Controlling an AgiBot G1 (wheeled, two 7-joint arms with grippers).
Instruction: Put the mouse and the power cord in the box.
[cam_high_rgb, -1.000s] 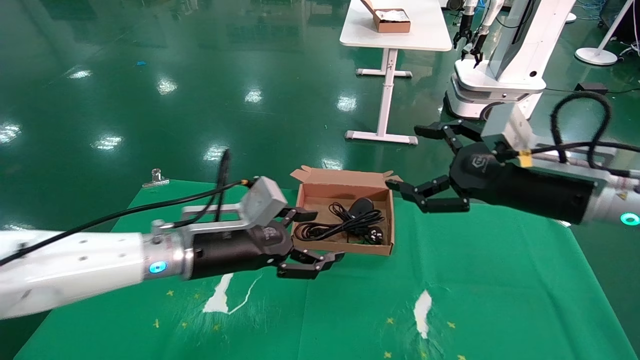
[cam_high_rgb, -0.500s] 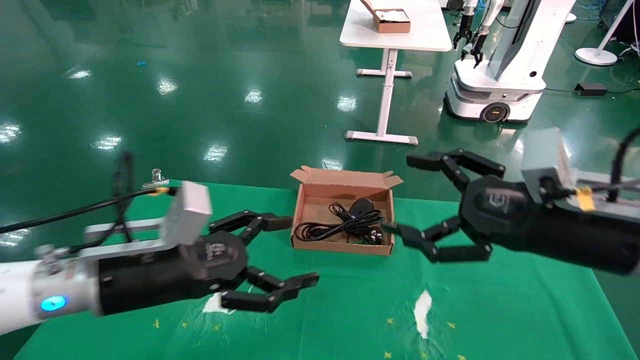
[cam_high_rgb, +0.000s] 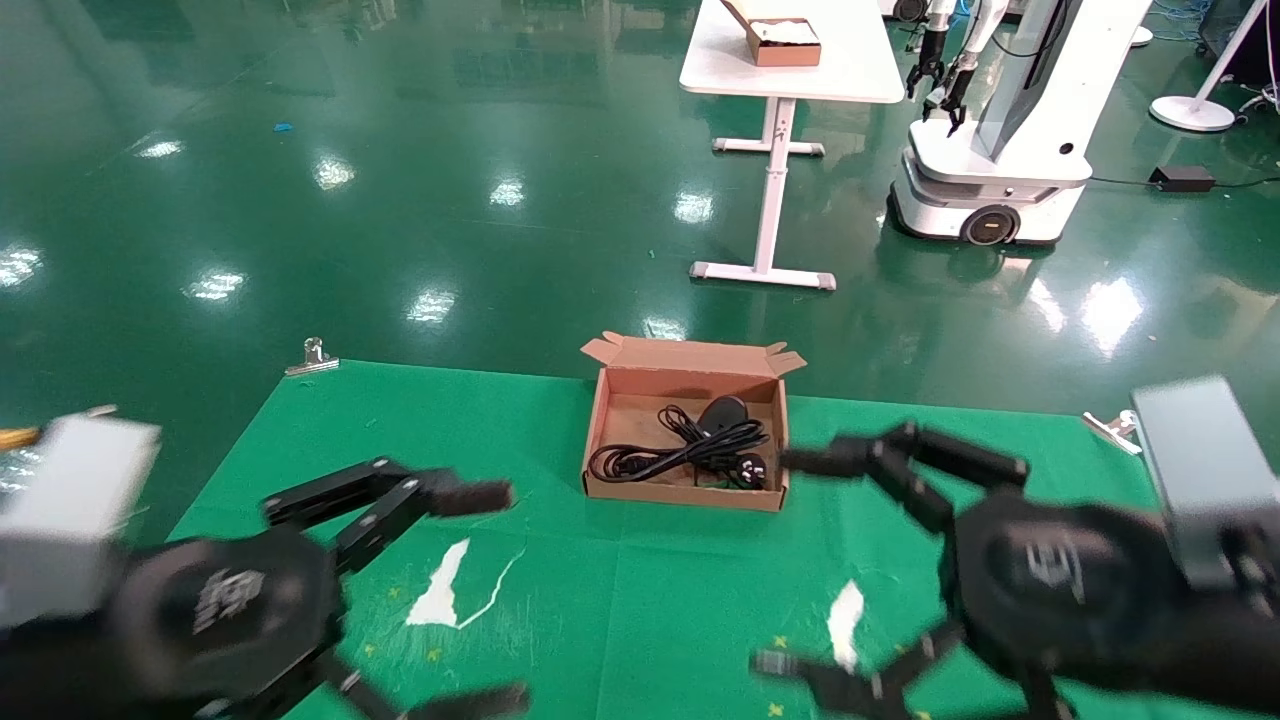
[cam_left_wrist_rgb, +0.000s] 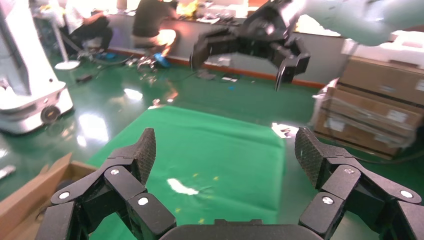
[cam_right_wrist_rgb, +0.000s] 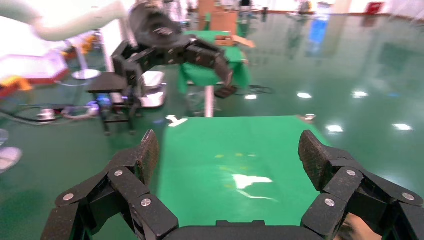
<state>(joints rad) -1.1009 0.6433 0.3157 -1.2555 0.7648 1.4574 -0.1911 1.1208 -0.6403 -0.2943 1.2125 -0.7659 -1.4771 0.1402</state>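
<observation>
Both grippers hang free of the box, nothing in either. Head view: my left gripper (cam_high_rgb: 495, 590) is low at the near left over the green cloth (cam_high_rgb: 640, 610), fingers spread wide, empty. My right gripper (cam_high_rgb: 800, 560) is at the near right, fingers also spread wide, empty, upper fingertip just beside the box's right wall but I can't tell if it touches. Cardboard box (cam_high_rgb: 683, 495) sits mid-cloth toward the far edge, flaps on its far side. Mouse (cam_high_rgb: 723, 410) lies inside, toward the far right part of the box. Power cord (cam_high_rgb: 660, 458) is inside too, coiled loosely across the middle, w/ its plug (cam_high_rgb: 752, 470) near the right front corner. White patches on the cloth in front of the box. Beyond: white table (cam_high_rgb: 790, 60) and another robot (cam_high_rgb: 1000, 130) on the green floor.

Left wrist view: my left gripper (cam_left_wrist_rgb: 225, 155), fingers apart, nothing btwn them; cloth below, a box corner (cam_left_wrist_rgb: 30, 192) at the edge, right gripper (cam_left_wrist_rgb: 250, 35) farther off.

Right wrist view: my right gripper (cam_right_wrist_rgb: 227, 155), fingers apart, empty, over cloth; left gripper (cam_right_wrist_rgb: 175, 50) opposite.
</observation>
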